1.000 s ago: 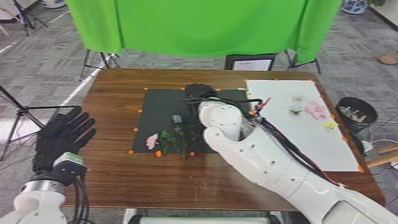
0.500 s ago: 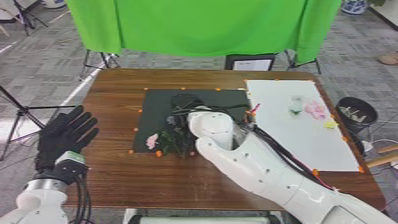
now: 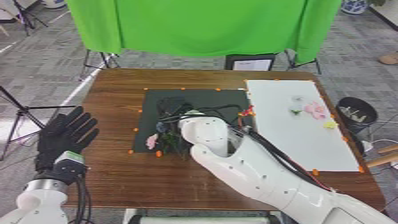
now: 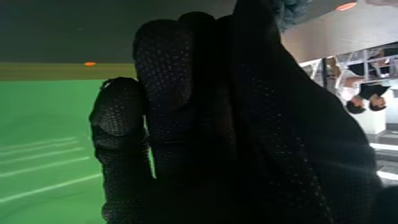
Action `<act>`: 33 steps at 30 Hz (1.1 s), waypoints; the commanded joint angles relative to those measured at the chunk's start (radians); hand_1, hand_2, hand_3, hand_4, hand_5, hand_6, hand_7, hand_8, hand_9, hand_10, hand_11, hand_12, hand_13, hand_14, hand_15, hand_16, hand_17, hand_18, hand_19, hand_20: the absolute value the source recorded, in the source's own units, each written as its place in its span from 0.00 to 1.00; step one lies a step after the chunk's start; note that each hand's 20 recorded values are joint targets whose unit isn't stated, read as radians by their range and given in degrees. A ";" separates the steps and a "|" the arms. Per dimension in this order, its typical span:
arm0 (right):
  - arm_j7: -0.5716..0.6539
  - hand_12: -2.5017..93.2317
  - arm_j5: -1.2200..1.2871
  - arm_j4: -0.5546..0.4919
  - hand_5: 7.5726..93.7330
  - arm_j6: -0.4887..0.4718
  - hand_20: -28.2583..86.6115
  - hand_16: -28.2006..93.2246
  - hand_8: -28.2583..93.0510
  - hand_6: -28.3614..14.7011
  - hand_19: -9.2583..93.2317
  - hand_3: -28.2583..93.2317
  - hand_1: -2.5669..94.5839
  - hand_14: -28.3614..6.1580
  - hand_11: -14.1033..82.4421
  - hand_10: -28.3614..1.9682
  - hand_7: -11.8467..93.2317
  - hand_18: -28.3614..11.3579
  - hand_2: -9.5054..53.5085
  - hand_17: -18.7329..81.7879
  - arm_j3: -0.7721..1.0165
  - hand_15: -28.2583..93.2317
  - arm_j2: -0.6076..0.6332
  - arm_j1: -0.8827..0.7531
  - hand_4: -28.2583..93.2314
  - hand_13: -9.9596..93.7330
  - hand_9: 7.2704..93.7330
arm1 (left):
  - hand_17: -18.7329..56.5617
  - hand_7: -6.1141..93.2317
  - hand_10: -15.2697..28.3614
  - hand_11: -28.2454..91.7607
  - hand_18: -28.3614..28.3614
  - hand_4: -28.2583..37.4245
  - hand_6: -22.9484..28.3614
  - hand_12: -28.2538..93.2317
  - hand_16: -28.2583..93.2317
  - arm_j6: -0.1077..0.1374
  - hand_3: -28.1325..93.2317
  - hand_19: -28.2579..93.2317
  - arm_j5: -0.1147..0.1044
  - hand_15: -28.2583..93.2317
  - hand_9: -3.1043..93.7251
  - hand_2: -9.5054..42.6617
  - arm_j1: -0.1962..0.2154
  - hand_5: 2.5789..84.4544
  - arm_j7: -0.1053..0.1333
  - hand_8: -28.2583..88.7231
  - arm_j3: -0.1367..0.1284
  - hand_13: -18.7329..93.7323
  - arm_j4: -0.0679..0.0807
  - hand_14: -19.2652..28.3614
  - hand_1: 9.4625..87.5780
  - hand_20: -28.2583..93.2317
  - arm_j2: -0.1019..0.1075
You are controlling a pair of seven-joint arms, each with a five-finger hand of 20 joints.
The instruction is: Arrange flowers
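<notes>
Right hand (image 3: 172,106), fingers straight and close together, above the dark mat (image 3: 213,95), left of the head view's centre. Pink flower (image 3: 152,142): mat's lower left. For lifting any bloom, a light pinch beneath the petals would best prevent crushing.

Two hands (image 3: 64,134); two mats (image 3: 282,145); one yellow flower (image 3: 330,124).

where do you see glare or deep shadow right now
Right wrist view: pale slanting streaks cross the green cloth, and the right hand is so dark that parts of it lose detail; head view: the white sheet looks bright, while the black glove nearly merges with the dark mat.
</notes>
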 commanded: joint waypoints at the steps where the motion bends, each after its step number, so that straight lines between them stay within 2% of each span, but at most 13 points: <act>1: 0.084 0.34 0.017 -0.010 0.73 0.077 0.56 0.52 0.20 0.68 0.91 0.78 0.62 0.61 0.22 0.66 0.37 0.19 0.00 0.58 0.022 0.64 0.015 0.021 0.00 0.81 0.83 | 0.14 0.21 0.74 0.42 0.80 0.02 0.65 0.34 0.18 -0.010 0.85 0.55 0.007 0.54 0.39 0.41 0.030 0.47 0.001 0.17 -0.015 0.37 -0.002 0.76 0.24 0.31 -0.017; 7: 0.135 0.28 0.057 -0.048 0.69 0.104 0.55 0.51 0.20 0.65 0.91 0.79 0.60 0.62 0.26 0.62 0.36 0.19 0.00 0.58 0.083 0.63 0.049 0.013 0.00 0.81 0.77 | 0.14 0.20 0.74 0.42 0.80 0.02 0.65 0.34 0.18 -0.011 0.85 0.55 0.001 0.54 0.39 0.41 0.034 0.47 0.006 0.17 -0.011 0.37 -0.002 0.76 0.24 0.31 -0.021; 9: 0.157 0.25 0.072 -0.074 0.68 0.110 0.54 0.51 0.19 0.65 0.91 0.80 0.59 0.62 0.28 0.60 0.36 0.19 0.00 0.58 0.100 0.63 0.066 0.010 0.00 0.81 0.74 | 0.14 0.20 0.74 0.42 0.80 0.02 0.65 0.34 0.18 -0.014 0.85 0.55 0.007 0.54 0.39 0.41 0.043 0.47 0.001 0.17 -0.020 0.37 -0.003 0.76 0.24 0.31 -0.025; 11: 0.155 0.22 0.085 -0.119 0.68 0.097 0.54 0.50 0.20 0.64 0.92 0.81 0.58 0.61 0.30 0.56 0.34 0.18 0.00 0.58 0.129 0.63 0.097 -0.001 0.00 0.81 0.73 | 0.14 0.20 0.74 0.42 0.79 0.02 0.65 0.34 0.18 -0.013 0.85 0.55 -0.004 0.54 0.39 0.41 0.055 0.47 0.016 0.17 -0.021 0.37 -0.007 0.76 0.24 0.31 -0.023; 13: 0.164 0.20 0.089 -0.171 0.67 0.104 0.54 0.49 0.19 0.64 0.92 0.83 0.55 0.59 0.31 0.55 0.33 0.18 0.00 0.58 0.159 0.63 0.145 -0.019 0.00 0.81 0.71 | 0.14 0.21 0.74 0.42 0.80 0.02 0.65 0.34 0.18 -0.016 0.85 0.55 0.005 0.54 0.39 0.41 0.054 0.47 0.005 0.17 -0.025 0.37 -0.008 0.76 0.24 0.31 -0.035; 17: 0.210 0.19 0.115 -0.276 0.65 0.077 0.53 0.45 0.14 0.63 0.92 0.86 0.50 0.56 0.30 0.51 0.29 0.18 0.00 0.58 0.263 0.65 0.255 -0.083 0.00 0.80 0.68 | 0.14 0.20 0.74 0.41 0.79 0.03 0.65 0.34 0.18 -0.036 0.85 0.55 0.003 0.54 0.39 0.40 0.063 0.47 0.005 0.17 -0.036 0.37 -0.005 0.76 0.24 0.31 -0.037; 19: 0.234 0.18 0.111 -0.317 0.63 0.032 0.52 0.44 0.13 0.62 0.91 0.86 0.49 0.55 0.28 0.49 0.28 0.18 0.00 0.57 0.328 0.65 0.308 -0.125 0.00 0.79 0.66 | 0.14 0.20 0.74 0.41 0.80 0.02 0.65 0.34 0.18 -0.059 0.85 0.55 -0.027 0.53 0.38 0.40 0.076 0.47 0.019 0.17 -0.046 0.37 0.001 0.75 0.24 0.31 -0.035; 20: 0.244 0.18 0.108 -0.331 0.62 0.019 0.52 0.44 0.13 0.61 0.91 0.87 0.49 0.54 0.28 0.48 0.28 0.17 0.00 0.57 0.356 0.66 0.332 -0.146 0.00 0.78 0.64 | 0.14 0.20 0.74 0.41 0.80 0.02 0.65 0.34 0.18 -0.055 0.85 0.55 -0.057 0.53 0.39 0.40 0.086 0.47 0.041 0.17 -0.047 0.37 -0.004 0.74 0.23 0.31 -0.030; 21: 0.254 0.18 0.112 -0.344 0.62 0.008 0.52 0.44 0.13 0.60 0.91 0.87 0.49 0.54 0.28 0.48 0.28 0.17 0.00 0.57 0.391 0.66 0.354 -0.170 0.00 0.78 0.63 | 0.14 0.20 0.74 0.41 0.79 0.02 0.65 0.34 0.17 -0.058 0.85 0.55 -0.065 0.52 0.39 0.40 0.097 0.47 0.044 0.17 -0.059 0.38 -0.007 0.73 0.23 0.31 -0.032; 23: 0.277 0.18 0.128 -0.360 0.60 -0.007 0.52 0.44 0.13 0.59 0.91 0.87 0.49 0.53 0.27 0.47 0.27 0.17 0.00 0.56 0.445 0.66 0.394 -0.208 0.00 0.77 0.62 | 0.14 0.20 0.73 0.41 0.79 0.01 0.65 0.33 0.17 -0.067 0.84 0.55 -0.057 0.51 0.39 0.42 0.125 0.47 0.055 0.17 -0.086 0.38 -0.012 0.73 0.22 0.31 -0.030; 25: 0.300 0.18 0.143 -0.373 0.59 -0.025 0.52 0.43 0.13 0.58 0.91 0.87 0.48 0.53 0.27 0.46 0.27 0.17 0.00 0.56 0.494 0.66 0.439 -0.248 0.00 0.77 0.60 | 0.14 0.19 0.72 0.40 0.79 0.00 0.65 0.33 0.17 -0.080 0.84 0.55 -0.060 0.50 0.39 0.43 0.136 0.47 0.065 0.17 -0.102 0.39 -0.010 0.72 0.21 0.31 -0.023; 27: 0.307 0.18 0.160 -0.386 0.58 -0.070 0.52 0.43 0.13 0.58 0.91 0.87 0.48 0.52 0.26 0.46 0.26 0.16 0.00 0.56 0.559 0.66 0.471 -0.296 0.00 0.77 0.59 | 0.14 0.19 0.72 0.40 0.79 0.00 0.64 0.33 0.17 -0.081 0.84 0.55 -0.054 0.49 0.39 0.43 0.139 0.46 0.063 0.17 -0.116 0.39 -0.012 0.72 0.20 0.31 -0.028; 33: 0.391 0.17 0.233 -0.418 0.51 -0.190 0.52 0.42 0.14 0.53 0.91 0.86 0.46 0.49 0.24 0.42 0.24 0.15 0.00 0.54 0.727 0.68 0.547 -0.431 0.00 0.74 0.51 | 0.14 0.19 0.72 0.39 0.79 0.00 0.64 0.33 0.18 -0.087 0.84 0.55 -0.050 0.49 0.39 0.44 0.127 0.46 0.066 0.17 -0.110 0.38 -0.011 0.72 0.20 0.31 -0.028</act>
